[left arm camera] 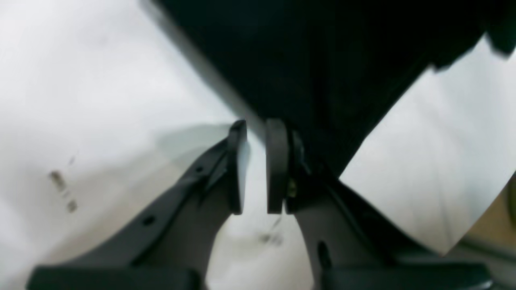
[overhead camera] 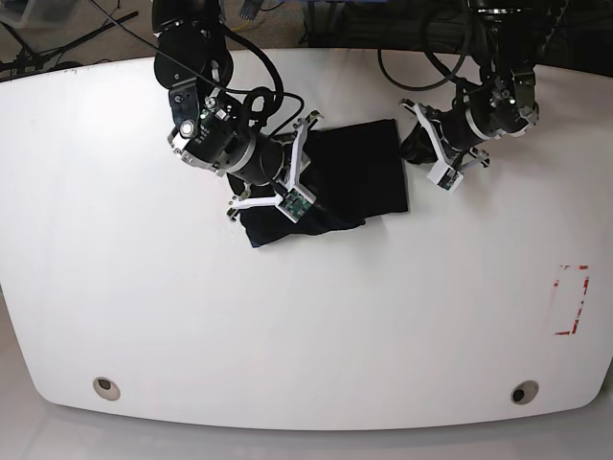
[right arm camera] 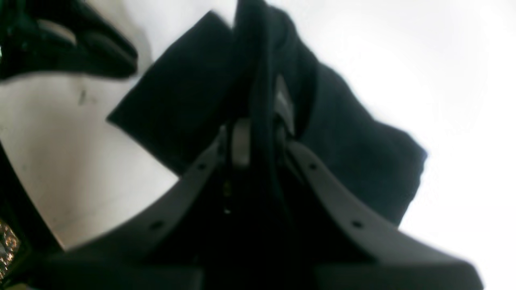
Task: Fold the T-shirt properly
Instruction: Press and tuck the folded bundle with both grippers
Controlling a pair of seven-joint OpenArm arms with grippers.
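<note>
The black T-shirt [overhead camera: 359, 172] lies folded into a compact block at the back middle of the white table [overhead camera: 287, 316]. My right gripper [overhead camera: 292, 184] reaches onto its left part. In the right wrist view this gripper [right arm camera: 258, 129] is shut on a raised fold of the T-shirt [right arm camera: 181, 100], the cloth bunching up between the fingers. My left gripper [overhead camera: 424, 151] sits at the shirt's right edge. Its fingers [left arm camera: 278, 161] stand nearly together with only bare table in the narrow gap, and the black cloth [left arm camera: 322, 60] lies just beyond and beside the tips.
A red dashed rectangle [overhead camera: 572, 300] is marked on the table at the right. Two round holes [overhead camera: 106, 387] [overhead camera: 522, 393] sit near the front edge. Cables and both arm bases crowd the back edge.
</note>
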